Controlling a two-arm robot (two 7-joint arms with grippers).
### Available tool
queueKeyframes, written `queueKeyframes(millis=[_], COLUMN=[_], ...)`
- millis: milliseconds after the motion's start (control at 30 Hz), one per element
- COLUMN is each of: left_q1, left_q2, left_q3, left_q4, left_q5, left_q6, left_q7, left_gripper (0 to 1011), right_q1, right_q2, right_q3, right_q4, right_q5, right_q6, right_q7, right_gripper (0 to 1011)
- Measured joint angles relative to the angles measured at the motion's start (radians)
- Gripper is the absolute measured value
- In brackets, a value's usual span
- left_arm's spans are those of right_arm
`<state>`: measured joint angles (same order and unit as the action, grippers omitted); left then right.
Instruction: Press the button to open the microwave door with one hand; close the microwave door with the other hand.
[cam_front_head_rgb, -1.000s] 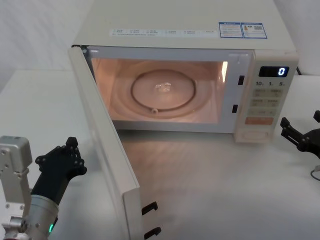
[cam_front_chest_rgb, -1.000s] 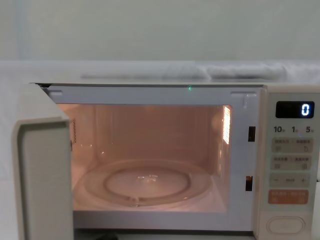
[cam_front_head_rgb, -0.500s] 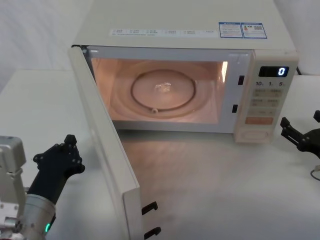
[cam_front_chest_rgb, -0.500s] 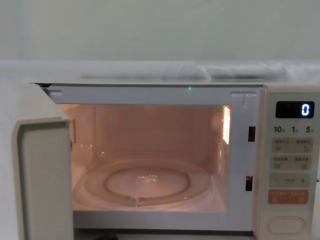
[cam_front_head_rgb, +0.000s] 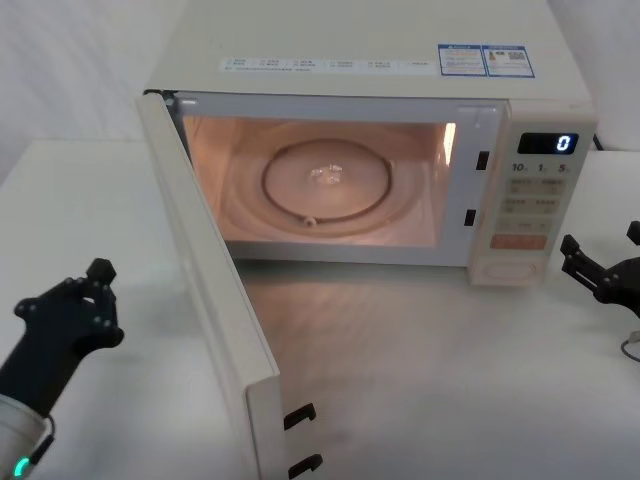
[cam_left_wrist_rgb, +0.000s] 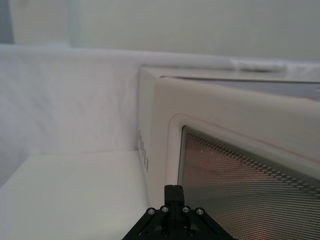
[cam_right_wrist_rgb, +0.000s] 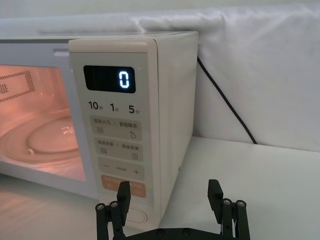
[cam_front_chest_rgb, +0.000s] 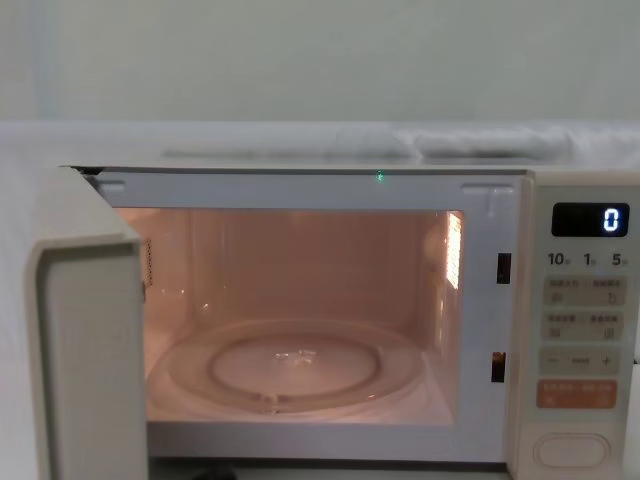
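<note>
- Head view: the microwave door (cam_front_head_rgb: 215, 300) stands swung wide open on its left hinge, its free edge toward the robot. The left gripper (cam_front_head_rgb: 70, 320) hovers over the table (cam_front_head_rgb: 420, 370) on the door's outer side, apart from the panel; whether its fingers are spread or pressed together I cannot tell. The right gripper (cam_front_head_rgb: 600, 272) sits low to the right of the keypad with its fingers spread, holding nothing. The button (cam_front_head_rgb: 510, 268) lies just left of it, untouched.
- Left wrist view: the door's outer face (cam_left_wrist_rgb: 240, 165), with its mesh window and thin pink outline, is just ahead of the left gripper (cam_left_wrist_rgb: 173, 200).
- Right wrist view: the right gripper (cam_right_wrist_rgb: 170, 202) has its fingers wide apart; the button (cam_right_wrist_rgb: 135, 215) sits beside its nearer fingertip, under the orange key (cam_right_wrist_rgb: 122, 186).
- Chest view: the cavity is lit, the glass turntable (cam_front_chest_rgb: 290, 365) inside, the door (cam_front_chest_rgb: 85, 350) at left, the button (cam_front_chest_rgb: 570, 449) at lower right.
</note>
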<state>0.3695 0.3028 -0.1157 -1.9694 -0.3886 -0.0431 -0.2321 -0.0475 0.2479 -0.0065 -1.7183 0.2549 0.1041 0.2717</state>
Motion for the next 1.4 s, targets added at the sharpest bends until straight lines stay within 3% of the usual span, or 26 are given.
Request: queueKeyframes(millis=[367,600,833,1067,1400], left_q1=[0.068,0.087,0.074,0.055,0.0], left_q2=[0.129,0.194,0.258,0.292,0.346], left_q3=[-0.093,-0.105,-0.075,-0.046,0.036], left_q4=[-0.098,-0.14,-0.169,-0.169,-0.143], left_q5=[-0.165,-0.243,-0.286,-0.303,-0.321], left_q6=[0.028,0.038,0.05,0.06,0.083], left_q7=[-0.165,-0.265,-0.333,-0.353,-0.385], left_gripper=[0,0,0,0,0], right_q1=[0.0,0.0,0.0,0.0,0.0], right_q2=[0.0,0.0,0.0,0.0,0.0], right_q3=[0.0,0.0,0.0,0.0,0.0], right_q4=[0.0,0.0,0.0,0.0,0.0], right_q5=[0.0,0.0,0.0,0.0,0.0], right_q6=[0.0,0.0,0.0,0.0,0.0], right_q7=[0.0,0.0,0.0,0.0,0.0], right_gripper=[1002,1002,1002,1002,1002])
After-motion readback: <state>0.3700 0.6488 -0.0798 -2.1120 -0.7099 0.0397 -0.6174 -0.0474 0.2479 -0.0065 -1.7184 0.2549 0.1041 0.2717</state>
